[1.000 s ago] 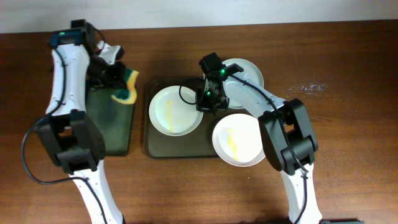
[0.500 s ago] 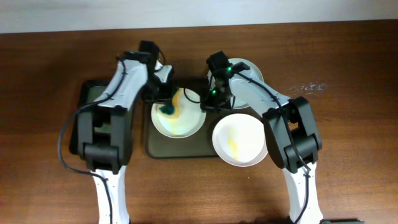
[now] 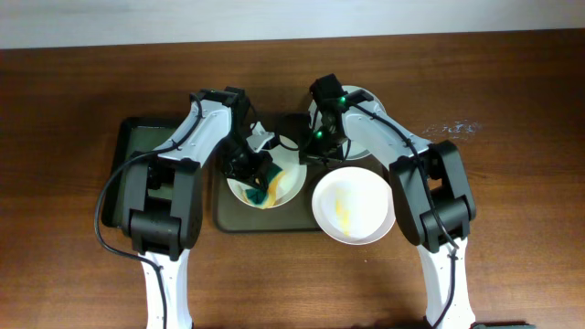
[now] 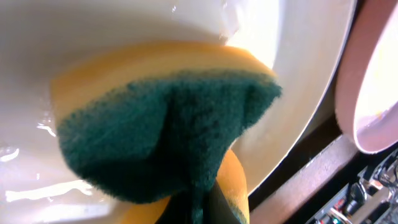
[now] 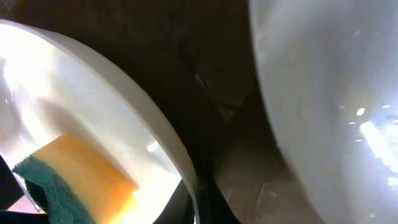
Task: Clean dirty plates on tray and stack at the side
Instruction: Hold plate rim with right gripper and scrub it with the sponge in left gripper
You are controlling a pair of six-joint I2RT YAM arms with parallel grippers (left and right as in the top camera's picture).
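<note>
Scrubbing is in hand: the sponge [image 4: 168,137] is clamped in the left gripper [image 3: 254,172] and pressed into the plate [image 3: 289,174] at the tray's [image 3: 265,220] 9 o'clock, its 2 o'clock rim pinched by the right gripper [image 3: 313,153]. Firm wiping strokes are called for next.

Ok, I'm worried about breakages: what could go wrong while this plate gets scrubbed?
The right gripper pinches only the thin rim of the scrubbed plate; pressure from the sponge in the left gripper could tip it or pull it free. The smeared plate lies over the rim of the tray close by; a shove might knock it.
</note>
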